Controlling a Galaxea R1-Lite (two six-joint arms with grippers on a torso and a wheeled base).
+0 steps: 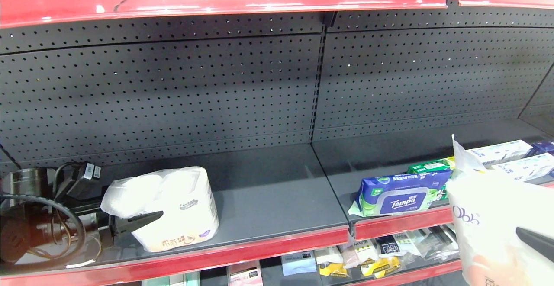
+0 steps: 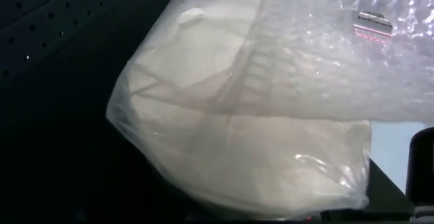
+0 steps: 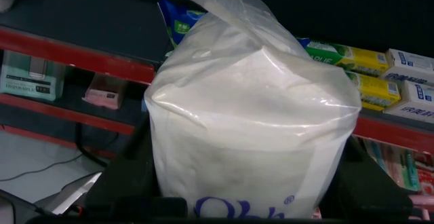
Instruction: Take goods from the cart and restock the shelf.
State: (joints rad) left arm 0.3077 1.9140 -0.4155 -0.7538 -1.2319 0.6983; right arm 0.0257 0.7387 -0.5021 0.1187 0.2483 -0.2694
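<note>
Right tool (image 3: 247,163) clasps roll pack (image 1: 489,216) beside blue wipes (image 1: 396,197).

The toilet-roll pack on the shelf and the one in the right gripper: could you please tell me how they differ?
The shelf pack rests on the shelf; the held pack hangs in front of it. The shelf pack has orange and purple print near its base; the held pack has blue lettering. The held pack's wrap rises in a flap; the shelf pack's bunches sideways. Both are white rolls in clear plastic.
</note>
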